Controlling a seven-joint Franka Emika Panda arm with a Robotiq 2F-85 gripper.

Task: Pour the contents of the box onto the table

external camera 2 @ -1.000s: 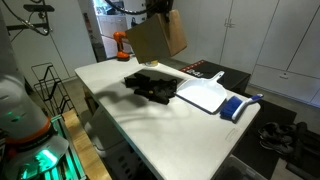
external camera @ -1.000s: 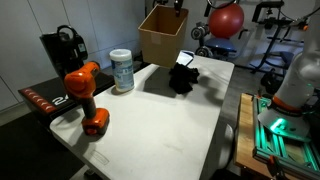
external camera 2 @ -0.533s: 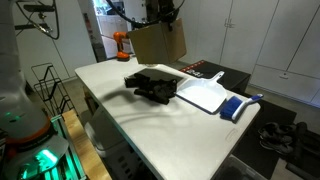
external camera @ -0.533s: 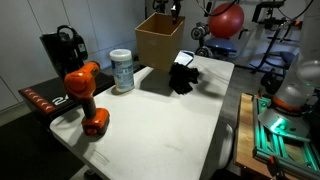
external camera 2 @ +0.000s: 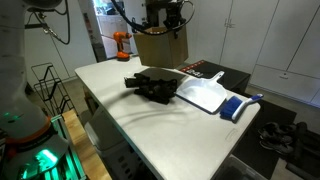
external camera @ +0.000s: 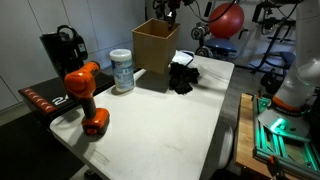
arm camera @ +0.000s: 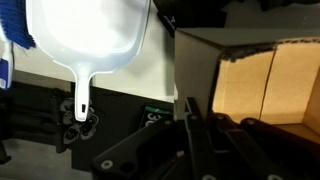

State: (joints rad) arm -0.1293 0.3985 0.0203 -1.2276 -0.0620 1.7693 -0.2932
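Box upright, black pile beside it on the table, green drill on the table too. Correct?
No: the drill is orange, not green, as an exterior view shows. The box is upright, with the black pile beside it on the table.

Black gripper (arm camera: 186,108) (matte, angular), dark linkages

The box (external camera: 153,45) is plain brown cardboard, matt and unprinted, with a slightly fibrous look inside in the wrist view. The worktop (external camera: 170,130) is smooth matt white. The dustpan (arm camera: 90,40) is glossy white plastic. At one worktop corner, the drill (external camera: 85,95) is orange and black plastic with a faint sheen. The dark heap (external camera: 183,77) mid-worktop is matt black; its material is unclear.
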